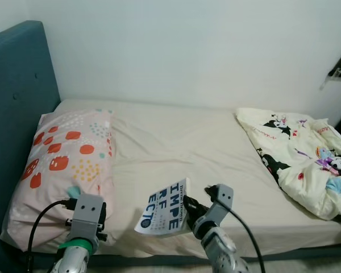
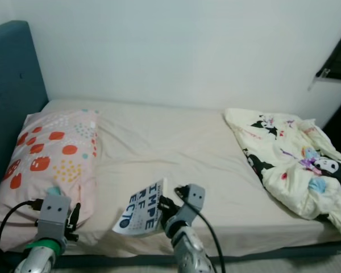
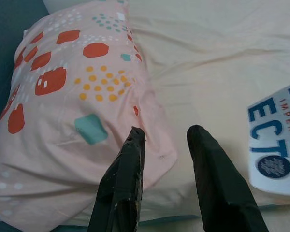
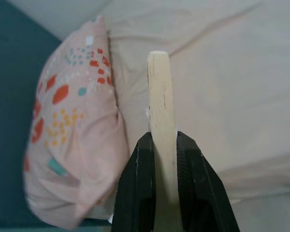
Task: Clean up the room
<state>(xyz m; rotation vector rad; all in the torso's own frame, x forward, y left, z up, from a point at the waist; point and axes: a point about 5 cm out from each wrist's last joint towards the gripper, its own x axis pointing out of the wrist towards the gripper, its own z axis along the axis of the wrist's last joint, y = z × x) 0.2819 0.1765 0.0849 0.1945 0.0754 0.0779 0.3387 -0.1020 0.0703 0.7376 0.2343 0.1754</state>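
Left eye view: I see the right gripper (image 1: 188, 209) pinching a white book (image 1: 163, 214) by its right edge, held just over the near edge of the bed (image 1: 176, 142). The book juts left from the fingers, long axis running left-to-right, cover up.
Writing, left eye view: big blue letters "IMPE / RF / ECTO", a small dark round emblem at the near-left corner; fine red print I can't read.
Right eye view: the left gripper (image 2: 73, 219) hangs empty beside the near end of the spotted pillow (image 2: 51, 153), left of the book. A cartoon-print duvet (image 2: 290, 159) lies bunched at the bed's right end.
Left wrist view: fingers (image 3: 123, 174) spread apart, nothing between them; pillow ahead, book cover reading "ECT" off to one side.
Right wrist view: both pads pressed on the book's pale page edge, seen edge-on.
Judgement: the right arm already has the book; carrying it off the bed is its job.
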